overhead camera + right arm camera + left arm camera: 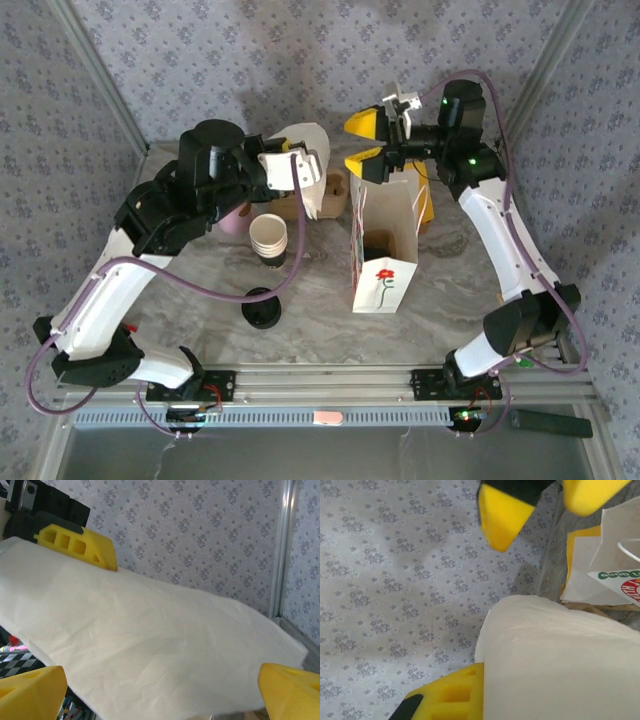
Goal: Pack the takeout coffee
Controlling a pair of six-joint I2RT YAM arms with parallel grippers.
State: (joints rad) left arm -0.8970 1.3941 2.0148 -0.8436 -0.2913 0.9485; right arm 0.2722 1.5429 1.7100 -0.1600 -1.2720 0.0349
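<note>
A white paper bag [385,262] with a red flower stands open mid-table. A dark round shape [378,243] sits down inside it, which looks like the black lid of the takeout coffee. My left gripper [303,166] is raised behind the table's middle and shut on a flat white piece of paper [312,150]. Its lower finger [447,696] presses the paper's [560,660] edge. My right gripper [366,141] hovers open above the bag's far rim, facing the paper [150,640]. Its yellow fingertips [30,690] stand wide apart with nothing gripped.
A stack of lidless white-rimmed cups [268,238] stands left of the bag, and a loose black lid [262,308] lies nearer me. A brown cardboard tray [335,190] and a pink thing [234,219] sit behind. Another printed bag [615,565] lies at the back.
</note>
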